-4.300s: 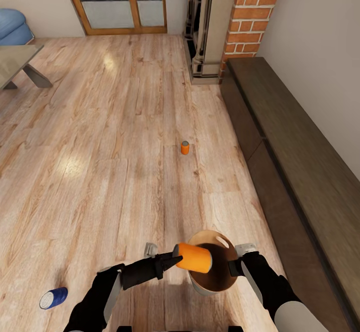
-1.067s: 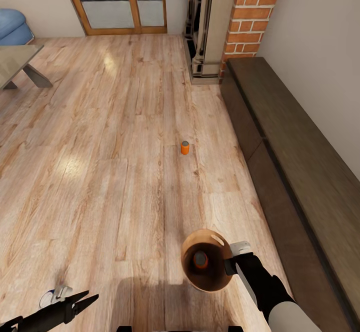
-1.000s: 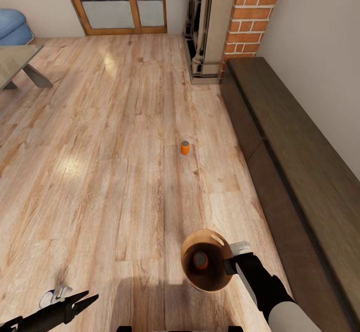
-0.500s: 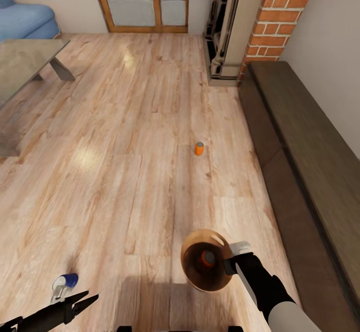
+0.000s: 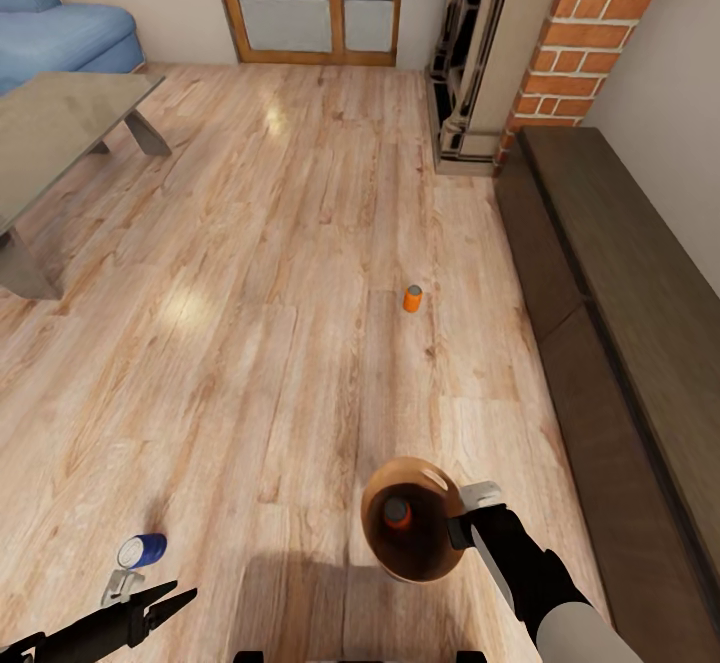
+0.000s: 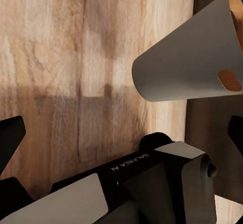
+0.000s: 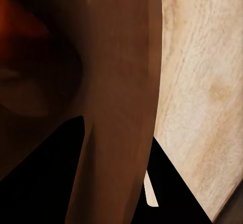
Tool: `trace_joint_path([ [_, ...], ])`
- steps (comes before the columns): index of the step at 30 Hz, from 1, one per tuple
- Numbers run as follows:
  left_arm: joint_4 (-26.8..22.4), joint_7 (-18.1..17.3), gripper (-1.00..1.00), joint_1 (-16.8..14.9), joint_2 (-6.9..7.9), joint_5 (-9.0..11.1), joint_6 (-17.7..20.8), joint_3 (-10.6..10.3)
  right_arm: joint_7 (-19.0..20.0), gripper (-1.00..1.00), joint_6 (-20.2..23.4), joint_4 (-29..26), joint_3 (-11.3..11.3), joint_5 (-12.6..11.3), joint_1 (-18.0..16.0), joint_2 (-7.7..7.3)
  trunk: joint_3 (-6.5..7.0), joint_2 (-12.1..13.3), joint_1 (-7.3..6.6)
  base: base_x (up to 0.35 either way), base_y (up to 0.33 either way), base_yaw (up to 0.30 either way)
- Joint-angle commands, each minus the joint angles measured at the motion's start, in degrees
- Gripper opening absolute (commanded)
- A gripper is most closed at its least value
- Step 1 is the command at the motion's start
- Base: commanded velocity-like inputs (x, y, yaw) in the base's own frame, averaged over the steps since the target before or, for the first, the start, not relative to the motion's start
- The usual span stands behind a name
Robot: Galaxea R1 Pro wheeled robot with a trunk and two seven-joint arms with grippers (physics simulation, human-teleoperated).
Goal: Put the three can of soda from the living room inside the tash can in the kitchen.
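Gripping the rim of the round bin (image 5: 415, 533) — brown inside, off-white outside — the right gripper (image 5: 462, 530) is holding it tilted above the pale plank floor (image 5: 250, 343), an orange can (image 5: 397, 513) lying inside. Another orange can (image 5: 412, 298) is standing well ahead. The left gripper (image 5: 170, 603), fingers spread and empty, is held still in front of the robot as it turns; the robot's base reads "GALAXEA".
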Motion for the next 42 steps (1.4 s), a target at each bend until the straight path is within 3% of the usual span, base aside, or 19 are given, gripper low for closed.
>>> trace_joint_path([
  [1, 0.0, 0.0, 1.0, 0.0, -0.01, -0.01, 0.0, -0.01, 0.07, -1.0, -0.03, 0.0, 0.02, -0.61, -0.01, 0.01, 0.0, 0.0, 0.0, 0.0, 0.0, 0.002],
  [8, 0.0, 0.0, 1.0, 0.0, -0.01, -0.03, 0.0, -0.02, 0.04, -1.0, -0.09, -0.01, 0.02, -0.61, -0.01, 0.01, 0.0, 0.0, 0.0, 0.0, 0.0, 0.085],
  [25, 0.0, 0.0, 1.0, 0.0, -0.05, 0.04, 0.0, -0.02, -0.01, -1.0, -0.1, -0.01, 0.1, -0.61, -0.01, 0.01, 0.0, 0.0, 0.0, 0.0, 0.0, 0.259],
  [42, 0.0, 0.0, 1.0, 0.0, -0.03, 0.0, -0.01, -0.02, -0.01, -1.0, -0.1, -0.01, 0.11, -0.61, -0.01, 0.01, 0.0, 0.0, 0.0, 0.0, 0.0, 0.021],
])
